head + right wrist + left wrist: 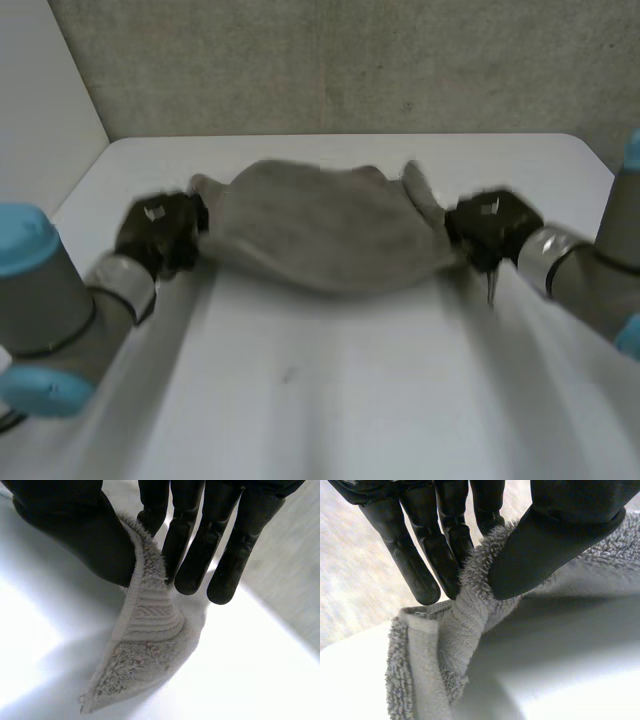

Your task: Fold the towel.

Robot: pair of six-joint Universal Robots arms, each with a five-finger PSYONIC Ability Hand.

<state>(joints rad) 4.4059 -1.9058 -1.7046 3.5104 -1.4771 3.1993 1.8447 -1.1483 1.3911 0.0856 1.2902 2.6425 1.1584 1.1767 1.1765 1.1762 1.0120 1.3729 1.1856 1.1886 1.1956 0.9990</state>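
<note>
A grey terry-cloth towel [320,235] stretches between the two hands over the far half of the white worktop [330,390], its near edge sagging in the middle. The black left hand [160,232] grasps the towel's left end: in the left wrist view its thumb [555,540] pinches a bunched corner against the straight fingers [445,555]. The black right hand [492,228] grasps the right end the same way, with a woven-banded corner pinched between thumb and fingers and hanging below them

towel [320,235]: outline blurred | pinched edges: behind left hand [160,232], right hand [492,228]
</note>
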